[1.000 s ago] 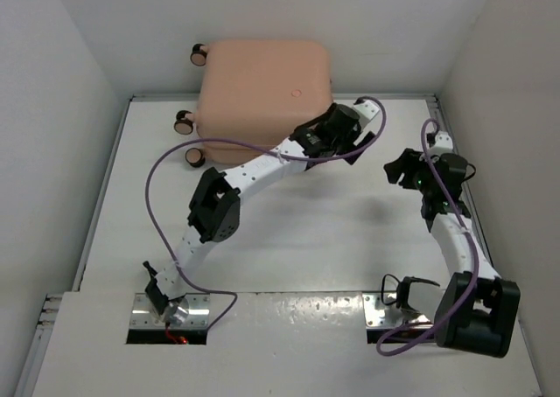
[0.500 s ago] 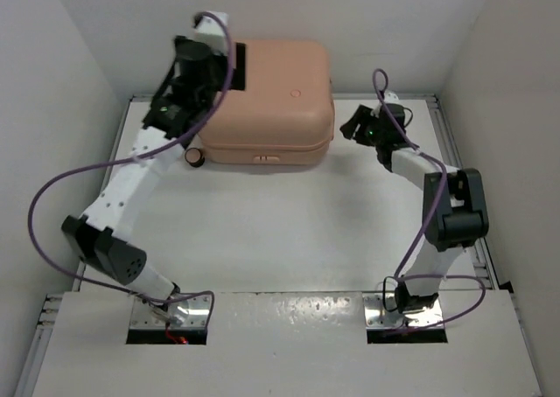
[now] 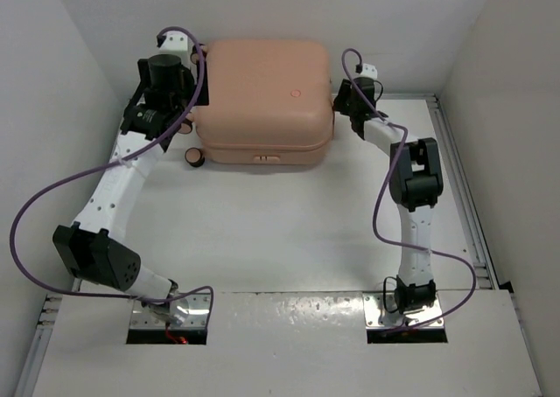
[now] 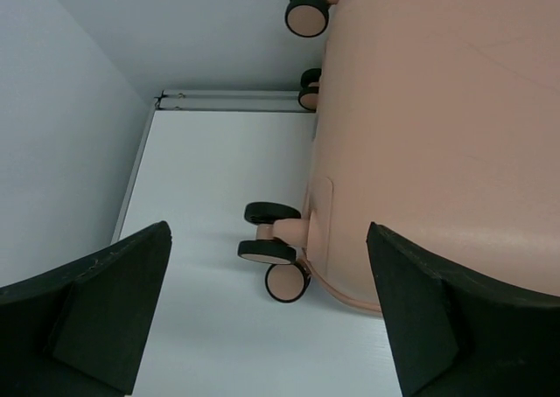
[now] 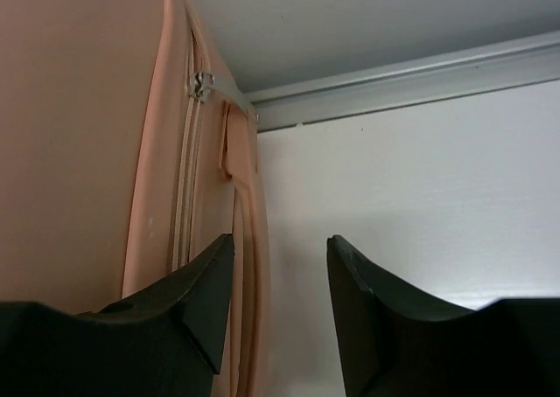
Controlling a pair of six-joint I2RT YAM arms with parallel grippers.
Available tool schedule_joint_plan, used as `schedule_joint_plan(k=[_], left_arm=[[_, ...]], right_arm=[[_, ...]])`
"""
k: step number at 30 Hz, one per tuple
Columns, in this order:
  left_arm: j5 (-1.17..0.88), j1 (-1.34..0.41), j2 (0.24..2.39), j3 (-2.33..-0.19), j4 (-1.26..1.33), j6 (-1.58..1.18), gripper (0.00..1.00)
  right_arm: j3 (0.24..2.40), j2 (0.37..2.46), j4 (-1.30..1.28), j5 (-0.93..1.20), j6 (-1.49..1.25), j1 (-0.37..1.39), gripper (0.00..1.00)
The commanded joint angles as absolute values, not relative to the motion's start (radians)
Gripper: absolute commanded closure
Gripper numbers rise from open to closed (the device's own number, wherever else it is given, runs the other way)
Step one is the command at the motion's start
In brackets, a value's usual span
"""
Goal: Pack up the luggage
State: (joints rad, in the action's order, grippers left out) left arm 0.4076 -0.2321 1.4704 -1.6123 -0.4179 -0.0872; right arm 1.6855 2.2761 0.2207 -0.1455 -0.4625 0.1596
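Your left jaws stand wide apart and hold nothing. The luggage lies shut and flat on the desk, just ahead of them and toward their right finger, with its wheels showing in the gap between the fingers. Your right jaws are set narrower, parted with nothing between them. The luggage's zipped side is just beside their left finger, and its zipper pull is ahead of that finger.
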Motion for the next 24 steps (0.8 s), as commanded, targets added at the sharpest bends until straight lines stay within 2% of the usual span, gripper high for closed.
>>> schedule_joint_plan(k=[1,9,10,11,12,14,19,21,22,23,24], left_arm=[[0.394,-0.209,1.462,-1.646,-0.393,-0.100,0.00],[0.382,-0.198,1.489,-1.655,-0.393,-0.089,0.00],[0.382,-0.198,1.489,-1.655,-0.393,-0.089,0.00],[0.382,-0.189,1.489,-1.655,-0.393,-0.089,0.00],[0.382,-0.189,1.489,-1.655,-0.393,-0.089,0.00],[0.382,-0.189,1.489,-1.645,-0.393,-0.089,0.00],[0.382,-0.179,1.480,-1.621,-0.393,-0.089,0.00],[0.382,-0.179,1.480,-1.621,-0.393,-0.089,0.00],[0.382,-0.179,1.480,-1.612,-0.393,-0.089,0.00],[0.373,-0.179,1.480,-1.612,-0.393,-0.089,0.00],[0.373,-0.179,1.480,-1.612,-0.393,-0.089,0.00]], right_arm=[[1.816,2.331,0.190,-0.153,-0.434,0.163,0.53],[1.888,2.447,0.131,-0.034,-0.422,0.161,0.54],[1.907,2.460,0.121,-0.014,-0.417,0.161,0.57],[1.916,2.467,0.106,-0.006,-0.413,0.161,0.70],[1.917,2.476,0.072,-0.005,-0.390,0.158,0.77],[1.907,2.476,0.052,-0.005,-0.370,0.161,0.83],[1.823,2.433,-0.026,0.078,-0.270,0.163,0.67],[1.844,2.439,-0.084,0.109,-0.265,0.160,0.53],[1.842,2.436,-0.100,0.110,-0.270,0.158,0.53],[1.830,2.428,-0.100,0.112,-0.271,0.158,0.60],[1.821,2.425,-0.097,0.117,-0.272,0.158,0.88]])
